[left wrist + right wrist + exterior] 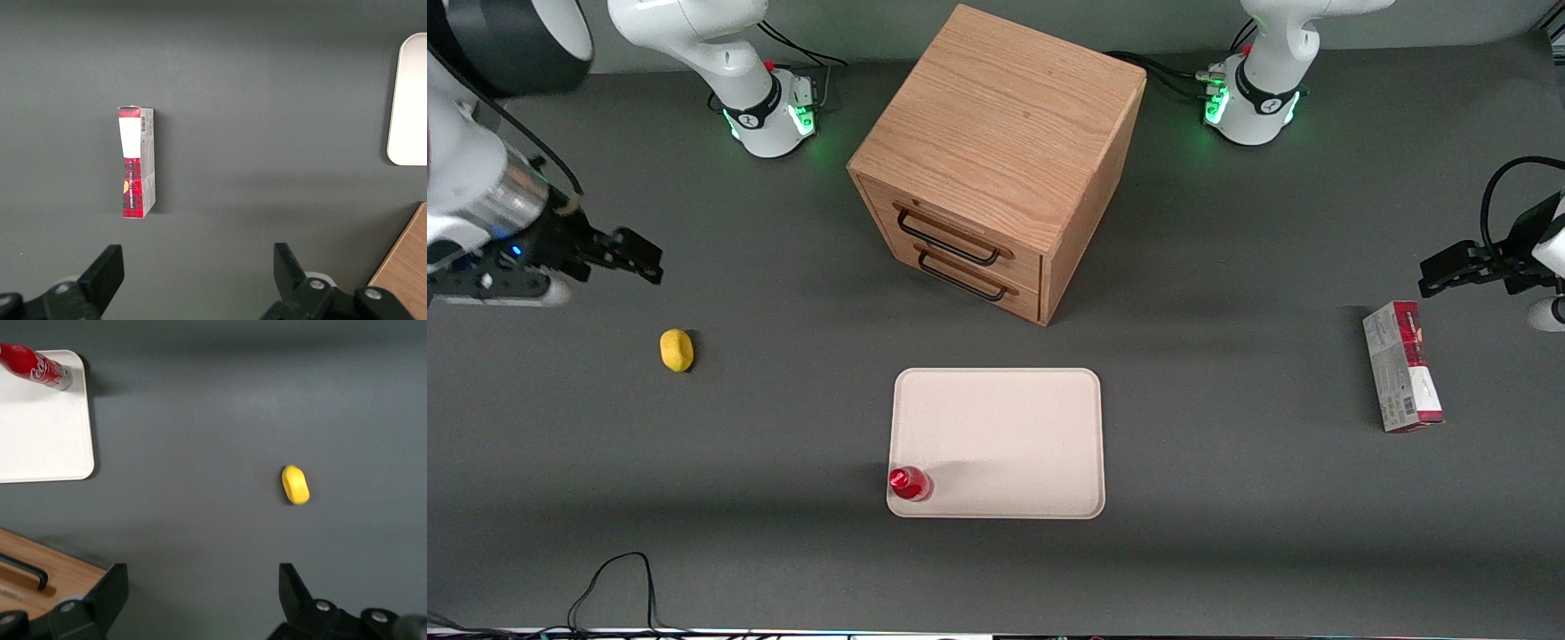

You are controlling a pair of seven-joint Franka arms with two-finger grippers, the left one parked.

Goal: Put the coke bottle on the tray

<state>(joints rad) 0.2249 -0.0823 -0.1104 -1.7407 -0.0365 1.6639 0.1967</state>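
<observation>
The small red coke bottle [910, 484] stands upright on the cream-beige tray [1005, 427], in the tray's corner nearest the front camera on the working arm's side. The right wrist view shows the bottle [35, 367] with white lettering on the tray [47, 433]. My right gripper [639, 258] is open and empty, high above the table toward the working arm's end, well away from the tray and a little farther from the camera than the lemon. In the right wrist view its fingers [115, 587] stand wide apart over bare table.
A yellow lemon [677, 349] lies on the table near my gripper, also in the right wrist view [295, 485]. A wooden two-drawer cabinet [996, 151] stands farther from the camera than the tray. A red-and-grey carton [1402, 366] lies toward the parked arm's end.
</observation>
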